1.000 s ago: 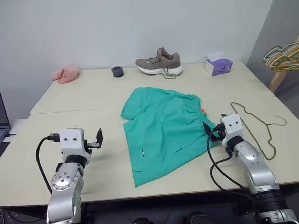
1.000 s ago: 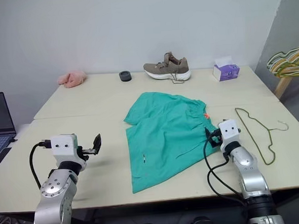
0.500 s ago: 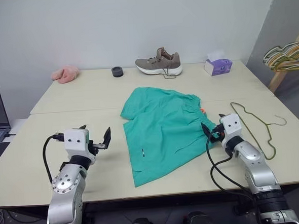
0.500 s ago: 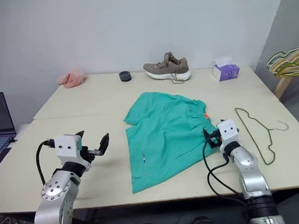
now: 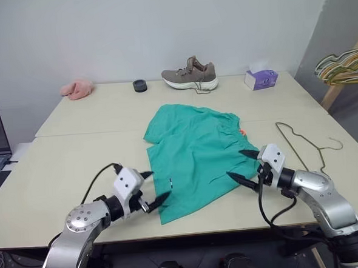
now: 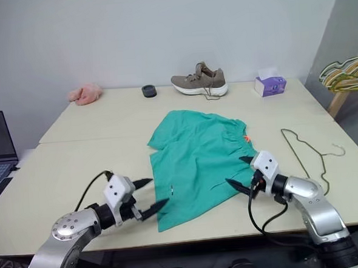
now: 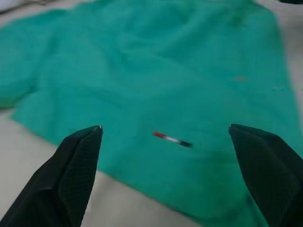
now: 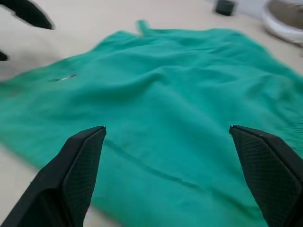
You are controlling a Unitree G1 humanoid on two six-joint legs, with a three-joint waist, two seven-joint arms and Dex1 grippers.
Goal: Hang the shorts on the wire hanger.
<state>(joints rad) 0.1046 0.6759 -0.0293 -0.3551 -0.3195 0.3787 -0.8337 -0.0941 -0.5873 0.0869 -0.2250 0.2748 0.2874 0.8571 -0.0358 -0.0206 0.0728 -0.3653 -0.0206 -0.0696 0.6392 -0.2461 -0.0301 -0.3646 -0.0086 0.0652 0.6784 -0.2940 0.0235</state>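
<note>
Beige table [image 5: 77,152], both spread pincers swung inward to flank the shorts [image 5: 195,154], left pincer [image 5: 153,186], right pincer [image 5: 243,165]

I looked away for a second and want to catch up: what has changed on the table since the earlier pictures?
Both arms swung inward toward the shorts. The left end effector now points at their near left hem, the right end effector at their right edge; both are open and hold nothing. The shorts, the wire hanger, shoe and tissue box stayed where they were.
</note>
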